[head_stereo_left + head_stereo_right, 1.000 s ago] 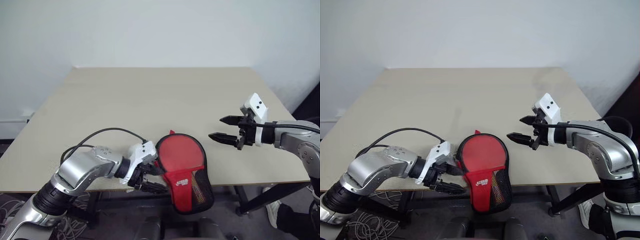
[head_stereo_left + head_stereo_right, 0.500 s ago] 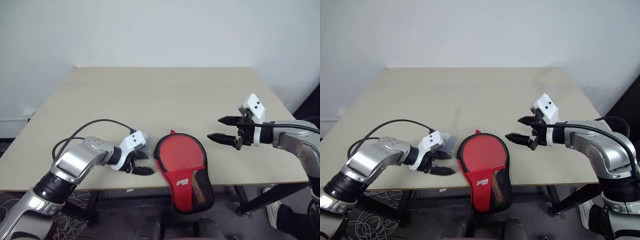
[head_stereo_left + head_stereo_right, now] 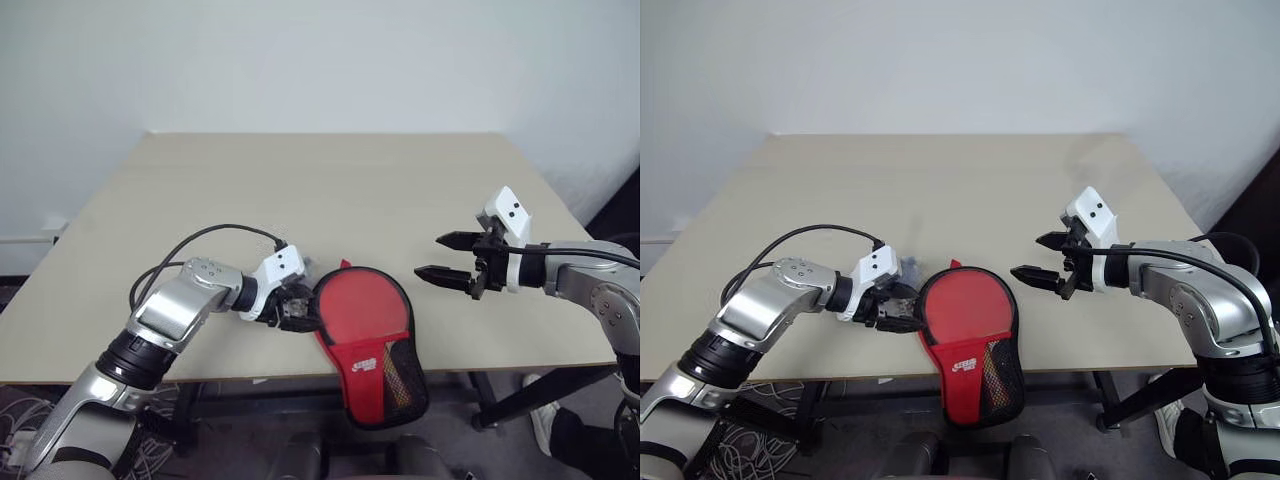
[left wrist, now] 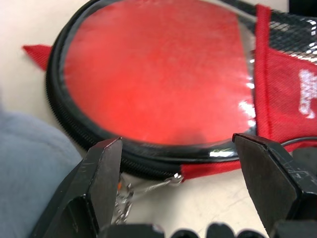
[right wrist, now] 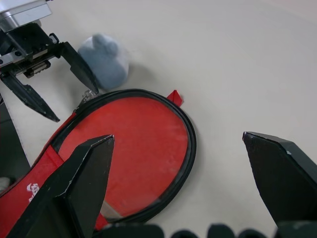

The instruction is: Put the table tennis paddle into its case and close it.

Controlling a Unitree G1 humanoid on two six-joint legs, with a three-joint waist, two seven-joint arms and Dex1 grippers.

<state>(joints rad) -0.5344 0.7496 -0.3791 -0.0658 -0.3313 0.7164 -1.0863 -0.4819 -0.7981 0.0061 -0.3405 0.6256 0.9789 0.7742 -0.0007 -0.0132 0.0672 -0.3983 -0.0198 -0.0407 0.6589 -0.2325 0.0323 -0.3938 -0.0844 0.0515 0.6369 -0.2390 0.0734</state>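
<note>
The case (image 3: 365, 335) lies at the table's (image 3: 330, 190) near edge, its narrow end hanging over, the table tennis paddle (image 4: 158, 74) red behind its clear panel. The left gripper (image 3: 296, 310), angled downward, spreads open fingers at its rim beside the zipper chain (image 4: 143, 191). The right gripper (image 3: 452, 257) hovers apart, fingers wide.

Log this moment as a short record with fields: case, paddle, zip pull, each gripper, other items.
case: red case lies at the near edge of the table, its narrow end hanging over the edge
paddle: red paddle inside the case, seen through the clear panel
zip pull: small metal chain lies beside the case rim, between the left fingers, not gripped
left gripper: left gripper open, at the case's rim
right gripper: right gripper open, held above the table, apart from the case
other items: grey-blue soft thing beside the case
</note>
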